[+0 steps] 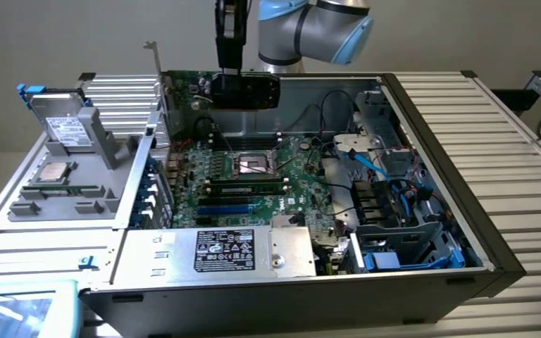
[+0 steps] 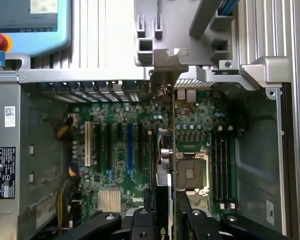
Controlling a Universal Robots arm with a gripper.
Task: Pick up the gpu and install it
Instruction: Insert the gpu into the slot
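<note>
The pincer [image 1: 234,69] is clamped on the gpu [image 1: 244,91], gripping its top edge. The card hangs on edge under the pincer, above the open computer case [image 1: 251,303] and clear of the motherboard [image 1: 251,190] below it. Its metal bracket [image 2: 169,59] points away from the pincer toward the slotted rear wall of the case.

Seen from the wrist, the card's line runs between the blue slot [image 2: 130,145] and the processor socket [image 2: 191,173], so it does not look to be lined up over a slot yet.

To do this step well, I judge the card must stay upright and square, with its lower edge directly over the slot and the bracket meeting the rear opening. Any descent should be straight and even, clear of the socket and memory sticks [image 1: 242,185].
</note>
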